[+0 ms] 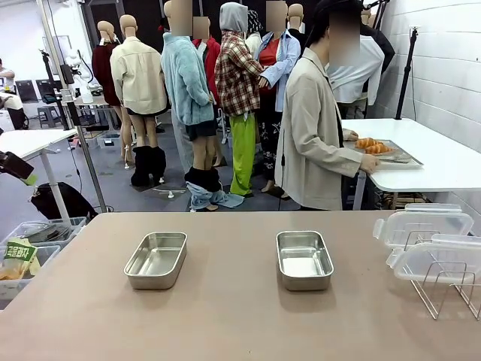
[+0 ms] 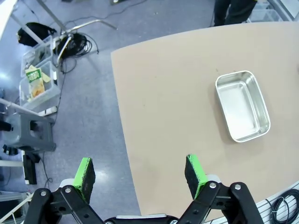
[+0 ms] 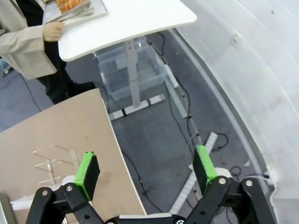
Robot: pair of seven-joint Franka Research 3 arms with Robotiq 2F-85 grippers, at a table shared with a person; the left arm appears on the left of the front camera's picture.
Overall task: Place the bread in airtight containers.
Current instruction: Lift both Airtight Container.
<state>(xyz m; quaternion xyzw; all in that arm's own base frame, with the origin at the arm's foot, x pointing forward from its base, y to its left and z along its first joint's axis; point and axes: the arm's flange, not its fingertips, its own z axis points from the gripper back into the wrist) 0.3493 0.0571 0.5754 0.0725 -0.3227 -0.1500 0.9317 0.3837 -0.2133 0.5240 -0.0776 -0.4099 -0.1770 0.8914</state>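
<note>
My left tool (image 2: 139,168) hangs spread wide and empty above the left edge of the brown tabletop (image 1: 225,316). My right tool (image 3: 145,161), also spread and empty, hangs over the tabletop's right edge and the floor beside it. Two empty steel containers sit apart mid-tabletop, one left (image 1: 156,259) and one right (image 1: 304,259). The bread (image 1: 372,145) lies on a tray (image 1: 402,156) on a white tabletop beyond, with a person's hand (image 1: 368,162) on the tray.

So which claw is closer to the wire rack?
Right. The right claw hangs just off the table edge beside the wire rack; the left claw hangs by the opposite edge.
</note>
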